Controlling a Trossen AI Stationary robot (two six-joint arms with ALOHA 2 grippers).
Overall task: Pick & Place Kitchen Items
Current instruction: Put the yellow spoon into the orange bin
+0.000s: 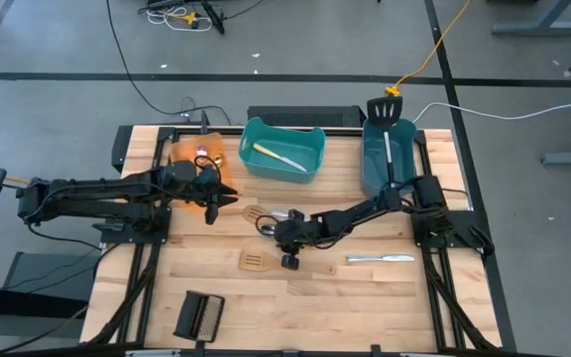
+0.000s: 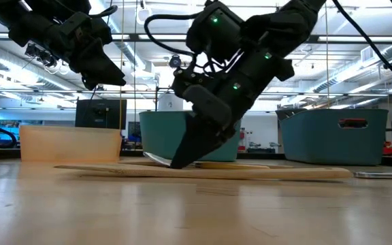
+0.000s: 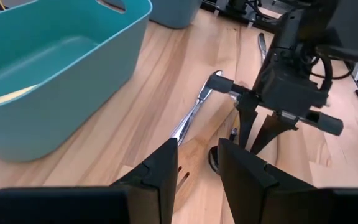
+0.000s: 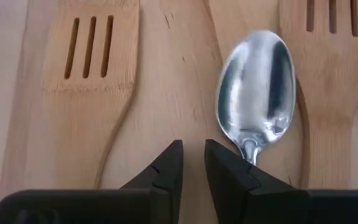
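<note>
Mid-table, two wooden spatulas (image 4: 86, 93) lie flat with a steel spoon (image 4: 260, 87) between them. The right gripper (image 4: 193, 163) is down at the spoon's neck, fingers narrow and empty, one fingertip over the stem; the left gripper (image 3: 197, 163), also narrow and empty, hangs above the orange bin (image 1: 194, 151). The spoon looks light, stiff and slick, lying low on the wood, so the thin neck seems the best hold.

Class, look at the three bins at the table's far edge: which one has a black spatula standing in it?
The dark teal bin at the far right: the black spatula sticks out of it. The lighter middle one holds a pale utensil.
</note>
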